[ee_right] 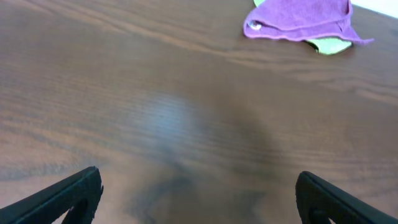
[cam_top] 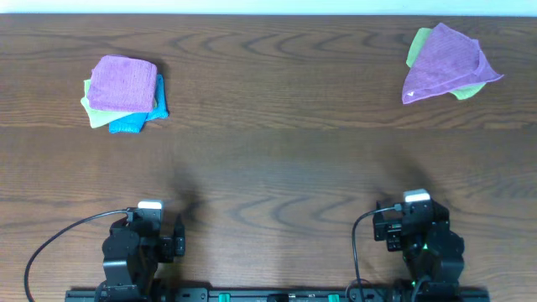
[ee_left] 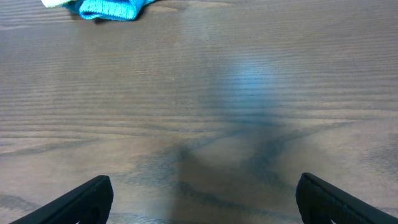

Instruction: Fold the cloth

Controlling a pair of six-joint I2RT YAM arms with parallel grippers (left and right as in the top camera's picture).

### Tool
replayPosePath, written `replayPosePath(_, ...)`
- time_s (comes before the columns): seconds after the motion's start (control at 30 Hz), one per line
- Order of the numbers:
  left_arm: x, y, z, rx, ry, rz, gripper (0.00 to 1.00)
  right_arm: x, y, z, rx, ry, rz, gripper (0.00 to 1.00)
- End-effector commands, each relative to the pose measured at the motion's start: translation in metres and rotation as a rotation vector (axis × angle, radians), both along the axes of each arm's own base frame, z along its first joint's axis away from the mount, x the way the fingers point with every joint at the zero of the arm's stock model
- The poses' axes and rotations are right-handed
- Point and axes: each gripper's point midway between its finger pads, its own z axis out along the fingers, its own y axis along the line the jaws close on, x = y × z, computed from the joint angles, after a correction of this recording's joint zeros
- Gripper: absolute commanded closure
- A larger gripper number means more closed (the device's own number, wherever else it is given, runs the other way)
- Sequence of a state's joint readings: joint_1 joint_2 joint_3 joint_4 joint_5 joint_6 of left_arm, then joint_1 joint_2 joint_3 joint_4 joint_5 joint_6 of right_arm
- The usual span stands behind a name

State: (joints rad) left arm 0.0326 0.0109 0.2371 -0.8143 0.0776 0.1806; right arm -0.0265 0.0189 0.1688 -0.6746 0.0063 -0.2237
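Purple microfibre, the cloth [cam_top: 449, 65] is lying rumpled at the table's [cam_top: 277, 168] far right, draping over a yellow-green towel [cam_top: 415, 46]. The right wrist view is showing its white tag [ee_right: 252, 25] clearly. The left wrist view is catching only a blue towel [ee_left: 109, 9] and a pale green edge from the folded stack [cam_top: 124, 92], which the overhead is showing whole at far left. Bare wood is stretching between. The left gripper [ee_left: 205, 183] and right gripper [ee_right: 199, 180] are sitting near the front edge, jaws spread wide, holding nothing.

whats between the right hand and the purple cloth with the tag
Only bare table lies between the right hand and the cloth, clearest in the right wrist view.
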Motion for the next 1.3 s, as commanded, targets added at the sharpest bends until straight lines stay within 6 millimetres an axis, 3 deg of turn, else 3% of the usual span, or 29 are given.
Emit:
replayPosePath(0.0,-0.009,0.005,-0.024,0.025,0.076,0.016,0.05,-0.003,-0.001,-0.008,0.011,0.022,-0.010,0.01)
replayPosePath(0.23,-0.009,0.005,-0.024,0.025,0.076,0.016,0.05,-0.007,-0.009,-0.012,0.143,0.035,-0.139,0.01)
replayPosePath(0.47,-0.009,0.005,-0.024,0.025,0.076,0.016,0.05,-0.009,-0.015,-0.014,0.169,0.039,-0.203,0.01)
replayPosePath(1.27,-0.009,0.005,-0.024,0.025,0.076,0.016,0.05,-0.008,-0.014,-0.013,0.171,0.036,-0.197,0.01)
